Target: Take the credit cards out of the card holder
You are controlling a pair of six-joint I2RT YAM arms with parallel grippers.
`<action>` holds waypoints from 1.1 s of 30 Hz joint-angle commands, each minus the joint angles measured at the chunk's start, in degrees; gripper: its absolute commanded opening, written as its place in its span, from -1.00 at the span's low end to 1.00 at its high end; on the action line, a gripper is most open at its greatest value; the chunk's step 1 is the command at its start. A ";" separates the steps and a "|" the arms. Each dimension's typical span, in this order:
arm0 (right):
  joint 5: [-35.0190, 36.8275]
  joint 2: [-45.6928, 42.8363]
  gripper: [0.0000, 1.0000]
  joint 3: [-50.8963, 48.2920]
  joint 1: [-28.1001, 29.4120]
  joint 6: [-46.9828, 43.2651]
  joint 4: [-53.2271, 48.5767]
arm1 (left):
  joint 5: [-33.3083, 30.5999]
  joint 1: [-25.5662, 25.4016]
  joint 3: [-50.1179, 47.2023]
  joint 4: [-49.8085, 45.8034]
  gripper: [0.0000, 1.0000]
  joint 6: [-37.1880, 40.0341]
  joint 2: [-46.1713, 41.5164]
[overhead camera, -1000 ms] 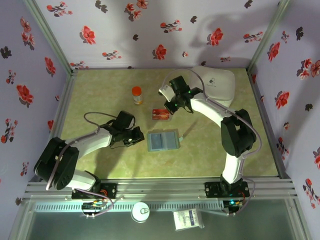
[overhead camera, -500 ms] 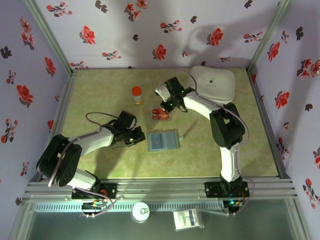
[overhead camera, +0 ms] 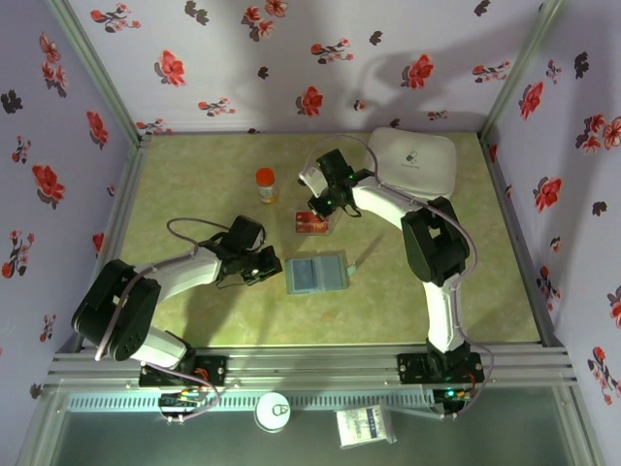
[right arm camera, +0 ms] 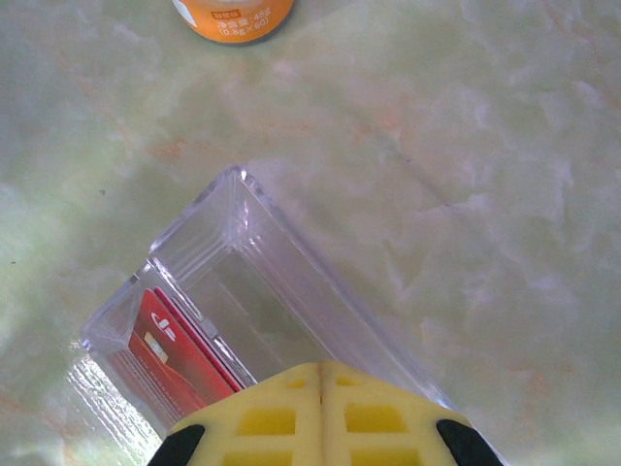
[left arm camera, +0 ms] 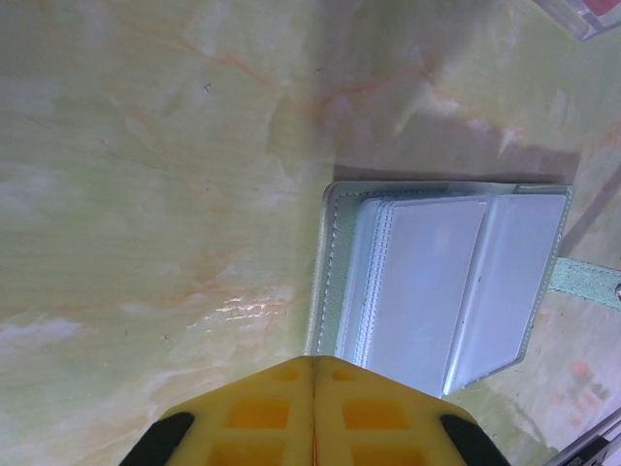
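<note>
From overhead, the clear tray [overhead camera: 327,227] sits mid-bench [overhead camera: 194,175] with a red-orange credit card [overhead camera: 309,222] lying inside it. The right claw [overhead camera: 326,203] hangs right at the tray's far edge. The card holder [overhead camera: 316,275] lies flat just on the near side of the tray, apart from it. The left claw [overhead camera: 273,271] is near-left of the tray, just beside the holder's left edge. An orange bottle [overhead camera: 265,184] stands far-left of the tray, and a white case [overhead camera: 415,160] is well off to its far-right.

Over to the left wrist view: the left claw [left arm camera: 312,403] is pressed together with nothing in it. The card holder [left arm camera: 437,282] lies open like a booklet, its pale sleeves facing up, its strap [left arm camera: 587,282] trailing away, and a corner of the clear tray [left arm camera: 582,15] peeks in beyond it.

Now the right wrist view: the right claw [right arm camera: 322,413] is pressed together and empty, poised over the clear tray [right arm camera: 252,233]. The credit card [right arm camera: 170,345] rests against one end of the tray, and the orange bottle [right arm camera: 233,15] stands beyond it.
</note>
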 commanded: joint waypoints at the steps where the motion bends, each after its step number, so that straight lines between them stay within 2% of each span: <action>1: -1.13 0.75 -0.98 0.44 0.45 -0.10 -1.76 | 0.67 0.36 -0.15 0.25 -0.88 0.00 0.13; 13: 0.24 1.57 -0.99 0.07 0.53 0.39 -3.52 | 0.59 0.37 -0.57 -0.01 -0.88 -0.06 -0.69; 25: 1.54 -2.56 -1.00 1.90 0.56 0.37 -2.92 | 0.68 0.35 -0.35 -0.12 -0.88 0.04 -0.95; 33: -1.81 -4.04 -1.00 -1.47 0.62 1.07 -1.49 | 0.80 0.36 -0.27 0.09 -0.87 0.09 -0.69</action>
